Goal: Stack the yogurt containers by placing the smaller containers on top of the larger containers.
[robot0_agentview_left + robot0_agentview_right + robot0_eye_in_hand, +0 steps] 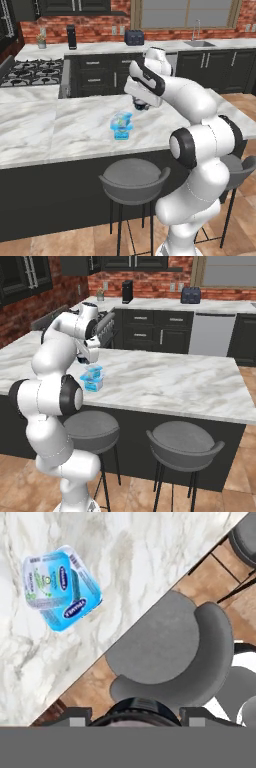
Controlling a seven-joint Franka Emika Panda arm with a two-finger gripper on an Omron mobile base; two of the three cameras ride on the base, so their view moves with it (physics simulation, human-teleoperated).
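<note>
The left base view looks forward and down from behind the arm (pixel 200 150), which rises at its 5 o'clock; the marble island counter (pixel 60 130) crosses the middle, with the stove at 10 o'clock and the sink wall at 1 o'clock. The right base view faces the same counter (pixel 175 381) from the other side, the arm (pixel 55 396) at its 8 o'clock. Both share the stacked yogurt containers (pixel 121 125) (pixel 92 378) near the counter's front edge and the grey stool (pixel 134 181) (pixel 92 431) beneath. The hand view looks steeply down from close above, rolled so the counter edge runs diagonally: containers (pixel 61 587) at 10 o'clock, stool (pixel 170 652) centre. What lies along its bottom edge is probably too dark to read.
</note>
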